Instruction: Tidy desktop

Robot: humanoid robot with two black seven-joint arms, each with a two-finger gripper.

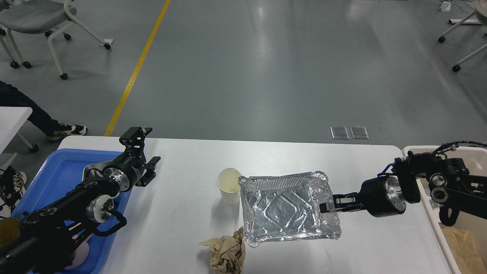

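Progress is partial, as we judge it: two loose items remain on the desktop (182, 213). Our right gripper (328, 204) is closed on the right rim of the foil tray (285, 207), which hangs tilted above the desktop's centre, wholly lifted. The beige bin (430, 213) stands at 3 o'clock of the tray, just off the desktop's right edge, with brown paper already inside; we judge it the likely destination. Our left gripper (141, 154) has its fingers spread and holds nothing; it hovers at 9 o'clock, over the right rim of the blue tray (57, 171), which overlaps the desktop's left end.

Remaining items: a paper cup (229, 186), upright and clear of the lifted foil tray, off its 10 o'clock corner, and a crumpled brown paper wad (226, 253) at 7 o'clock of the tray, near the front edge. The cup could tip if the tray swings leftward. The path from tray to bin appears unobstructed.
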